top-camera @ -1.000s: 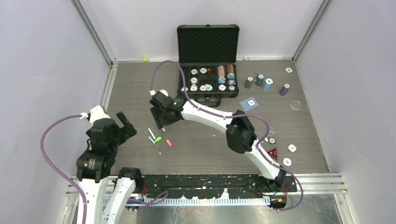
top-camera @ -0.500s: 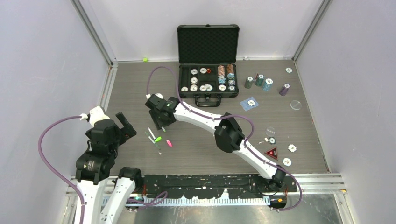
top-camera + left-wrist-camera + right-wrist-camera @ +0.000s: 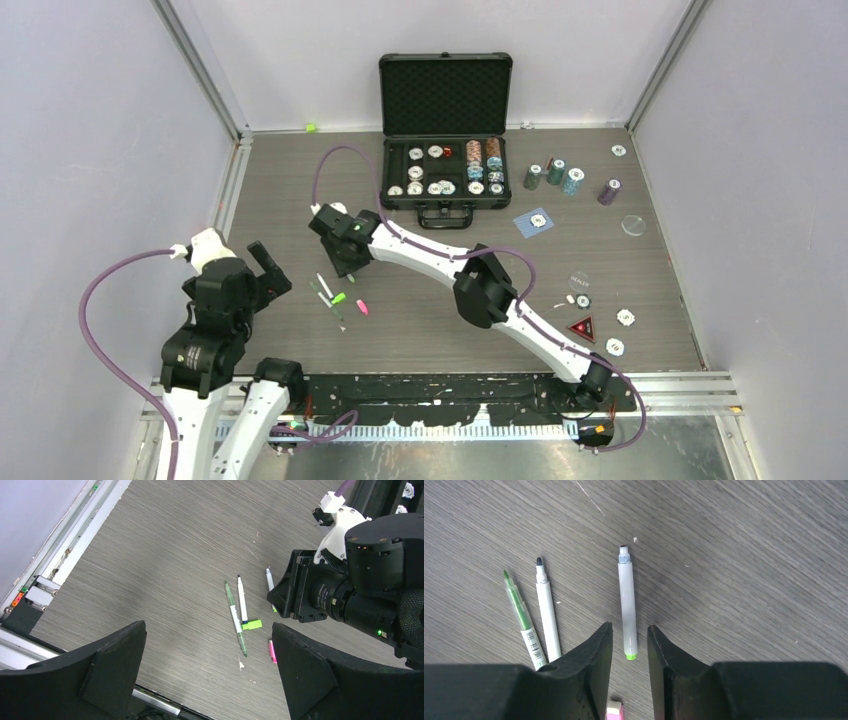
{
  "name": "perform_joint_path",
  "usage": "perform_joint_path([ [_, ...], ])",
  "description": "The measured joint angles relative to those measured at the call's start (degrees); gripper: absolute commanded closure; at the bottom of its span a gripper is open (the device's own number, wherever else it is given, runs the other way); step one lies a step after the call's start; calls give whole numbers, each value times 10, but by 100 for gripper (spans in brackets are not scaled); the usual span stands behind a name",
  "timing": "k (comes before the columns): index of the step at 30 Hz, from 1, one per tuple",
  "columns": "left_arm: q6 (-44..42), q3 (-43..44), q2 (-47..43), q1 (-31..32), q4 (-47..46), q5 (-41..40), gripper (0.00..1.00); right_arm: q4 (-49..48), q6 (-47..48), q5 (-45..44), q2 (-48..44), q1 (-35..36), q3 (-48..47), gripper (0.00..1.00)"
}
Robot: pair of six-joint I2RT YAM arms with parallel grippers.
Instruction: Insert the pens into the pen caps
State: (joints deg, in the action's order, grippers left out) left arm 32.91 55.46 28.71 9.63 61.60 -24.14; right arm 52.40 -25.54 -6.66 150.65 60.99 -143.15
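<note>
Three pens lie side by side on the grey table. In the right wrist view they are a green-tinted pen (image 3: 521, 617), a white pen (image 3: 547, 612) and a white pen with a green end (image 3: 627, 605). My right gripper (image 3: 630, 632) is low over the table, its fingers (image 3: 594, 665) narrowly apart on either side of that pen's green end, not touching it. A pink cap (image 3: 614, 709) lies just below. In the left wrist view the neon green cap (image 3: 251, 625) lies against the white pen (image 3: 242, 600). My left gripper (image 3: 207, 626) is wide open and empty, above and to the left. I see no dark cap.
An open black case (image 3: 445, 170) of poker chips stands at the back. Chip stacks (image 3: 556, 172), a blue card (image 3: 533, 221), loose chips (image 3: 625, 317) and a red triangular token (image 3: 583, 326) lie on the right. The metal rail (image 3: 65, 555) runs along the table's left edge.
My right arm has brought its gripper down over the pens. The left arm and the pens have not moved.
</note>
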Motion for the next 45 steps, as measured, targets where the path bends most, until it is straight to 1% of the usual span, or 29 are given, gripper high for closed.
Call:
perform_joint_path([
  [6, 1, 0, -2, 2, 0, -3, 1, -1, 1, 2, 10, 1, -7, 73],
  [9, 1, 0, -2, 2, 0, -4, 2, -1, 2, 1, 14, 2, -10, 78],
  [12, 1, 0, -2, 2, 0, -5, 1, 0, 3, -1, 15, 3, -10, 86],
  [14, 1, 0, -2, 2, 0, -6, 1, 0, 4, -6, 15, 4, -11, 94],
  [16, 1, 0, -2, 2, 0, -8, 1, 1, 5, -12, 15, 5, -11, 99],
  [20, 1, 0, -2, 2, 0, -8, 1, -2, 12, -33, 13, 5, -5, 100],
  [22, -2, 0, -2, 1, 0, -7, 1, -8, 16, -49, 3, 5, 14, 100],
  [25, -5, 0, 1, 0, 0, -2, 1, -19, 21, -65, -27, 2, 67, 100],
  [27, -6, 0, 3, -3, -1, 1, 1, -28, 26, -74, -56, -3, 120, 100],
  [36, -23, -2, 11, -16, -14, 33, 1, -90, 31, -111, -228, -37, 414, 100],
  [41, -38, -13, 9, -17, -32, 72, 1, -134, 25, -113, -317, -42, 552, 100],
  [45, -52, -17, 10, -18, -48, 117, 0, -176, 16, -110, -378, -42, 632, 100],
])
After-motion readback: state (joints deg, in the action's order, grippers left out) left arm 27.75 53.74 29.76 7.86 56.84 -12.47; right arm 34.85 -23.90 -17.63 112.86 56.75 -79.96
